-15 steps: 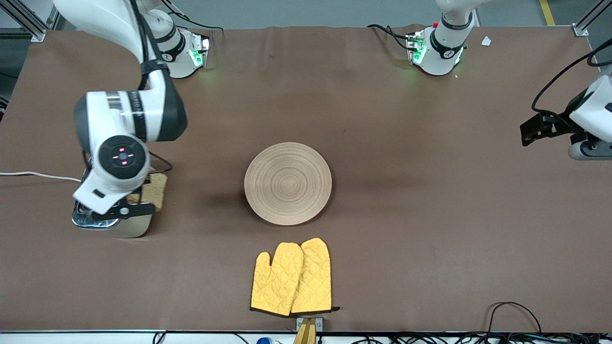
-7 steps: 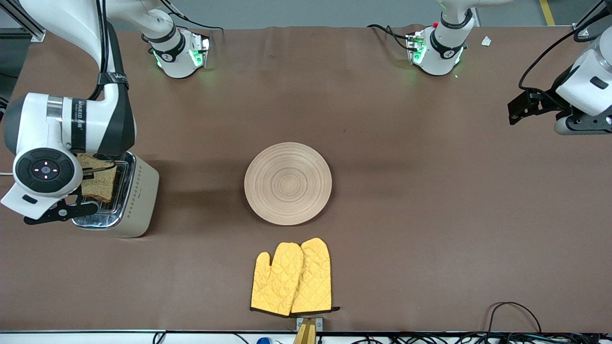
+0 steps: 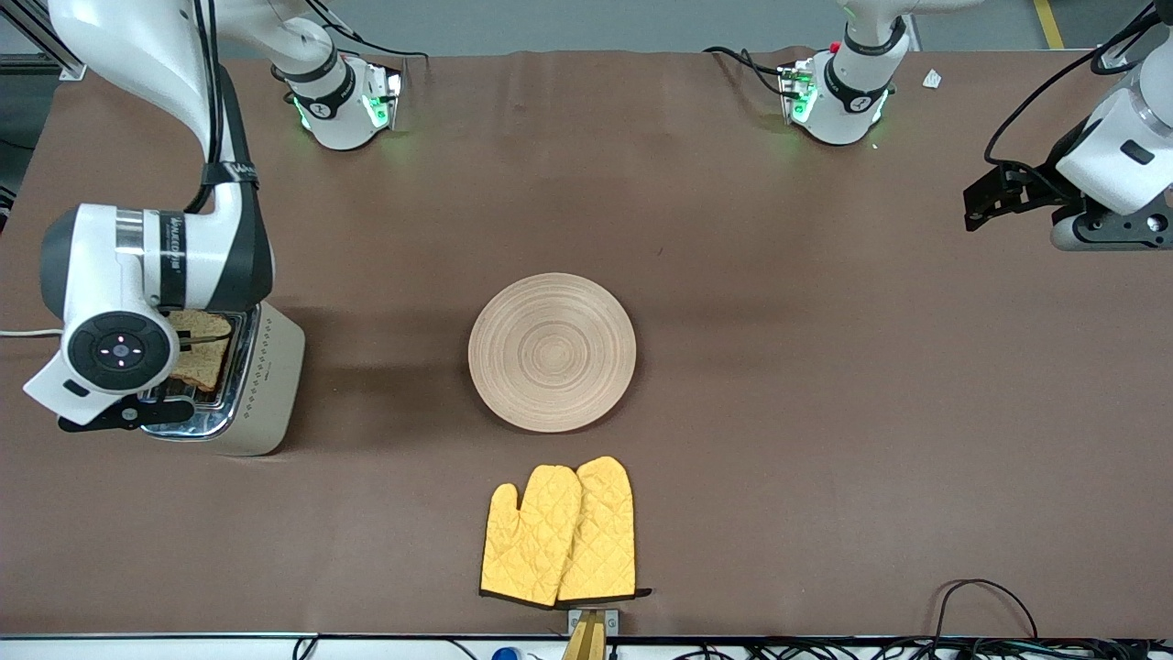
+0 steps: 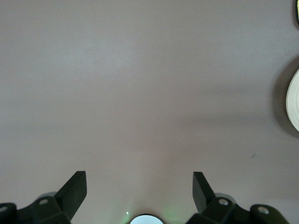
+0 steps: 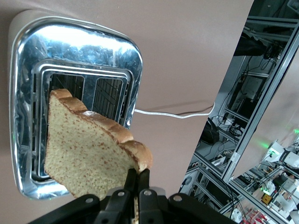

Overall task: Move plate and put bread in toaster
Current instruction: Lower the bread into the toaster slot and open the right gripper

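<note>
The toaster (image 3: 266, 376) stands at the right arm's end of the table, cream sides, chrome top (image 5: 74, 46). My right gripper (image 5: 138, 173) is shut on the bread (image 5: 86, 149) by one crust corner and holds the slice just above the toaster's slots; the bread also shows in the front view (image 3: 202, 353) under the right wrist. The round wooden plate (image 3: 552, 352) lies at the table's middle, bare. My left gripper (image 4: 139, 184) is open and empty, raised over the left arm's end of the table, away from everything.
A pair of yellow oven mitts (image 3: 559, 534) lies nearer to the front camera than the plate. The toaster's white cord (image 5: 173, 113) runs off toward the table's edge. Cables lie along the front edge (image 3: 990, 596).
My right arm has carried the bread from beside the toaster to above its slots. My left arm has drawn back toward its base.
</note>
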Robot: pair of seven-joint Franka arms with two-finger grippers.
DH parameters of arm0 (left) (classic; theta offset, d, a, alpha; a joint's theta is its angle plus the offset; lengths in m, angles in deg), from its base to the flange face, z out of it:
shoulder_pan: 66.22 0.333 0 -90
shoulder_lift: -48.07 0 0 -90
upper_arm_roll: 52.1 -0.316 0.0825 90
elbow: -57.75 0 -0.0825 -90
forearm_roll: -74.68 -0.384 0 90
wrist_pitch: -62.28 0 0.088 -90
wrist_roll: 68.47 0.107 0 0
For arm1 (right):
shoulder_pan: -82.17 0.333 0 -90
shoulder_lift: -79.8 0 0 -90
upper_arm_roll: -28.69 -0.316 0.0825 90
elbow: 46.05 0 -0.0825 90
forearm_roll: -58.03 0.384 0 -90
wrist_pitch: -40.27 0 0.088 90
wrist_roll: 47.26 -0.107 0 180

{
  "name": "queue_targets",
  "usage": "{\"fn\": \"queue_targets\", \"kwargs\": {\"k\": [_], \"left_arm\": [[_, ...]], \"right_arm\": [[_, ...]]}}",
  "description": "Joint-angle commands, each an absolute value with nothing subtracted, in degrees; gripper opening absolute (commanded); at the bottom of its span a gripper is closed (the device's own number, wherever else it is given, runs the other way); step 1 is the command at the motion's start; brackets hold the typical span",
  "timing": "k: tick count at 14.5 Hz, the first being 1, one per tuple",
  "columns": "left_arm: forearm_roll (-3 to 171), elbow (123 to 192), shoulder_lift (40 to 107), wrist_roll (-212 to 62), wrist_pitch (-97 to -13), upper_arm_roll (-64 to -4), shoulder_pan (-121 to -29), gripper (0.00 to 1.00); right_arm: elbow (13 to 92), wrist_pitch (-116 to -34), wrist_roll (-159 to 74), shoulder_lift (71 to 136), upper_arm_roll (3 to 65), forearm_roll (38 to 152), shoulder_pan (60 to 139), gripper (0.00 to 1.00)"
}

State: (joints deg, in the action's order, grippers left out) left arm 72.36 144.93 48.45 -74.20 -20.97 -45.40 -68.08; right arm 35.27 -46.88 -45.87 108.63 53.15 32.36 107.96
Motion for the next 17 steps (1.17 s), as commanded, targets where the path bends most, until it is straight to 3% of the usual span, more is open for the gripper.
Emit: {"fn": "queue_targets", "kwargs": {"k": [1,3,4,5,6,7,17], "left_arm": [[73.2,145.8,47.8,-73.8,-21.1,-45.6,-68.3,1.0],[73.2,145.7,48.2,-73.8,-21.1,-45.7,-67.9,1.0],[73.2,145.6,48.4,-73.8,-21.2,-45.7,-67.9,1.0],[73.1,145.6,48.4,-73.8,-21.2,-45.7,-67.8,1.0],[73.2,145.6,48.4,-73.8,-21.2,-45.7,-67.8,1.0],[73.2,145.6,48.4,-73.8,-21.2,-45.8,-67.7,1.0],[73.2,145.4,48.1,-73.7,-21.0,-46.1,-67.5,1.0]], "right_arm": [[38.2,-49.5,-49.5,108.5,52.9,31.7,108.0,0.02],[40.3,-51.7,-52.6,108.5,52.9,31.8,108.1,0.08],[40.2,-51.1,-52.9,108.5,52.9,32.2,108.1,0.34],[40.2,-50.9,-52.9,108.4,52.8,33.1,107.9,0.68],[40.0,-50.8,-52.5,108.0,52.8,35.5,107.7,0.96],[39.9,-50.8,-52.0,107.3,52.9,38.0,107.3,1.0],[45.3,-50.7,-46.7,88.0,52.9,57.5,99.3,1.0]]}}
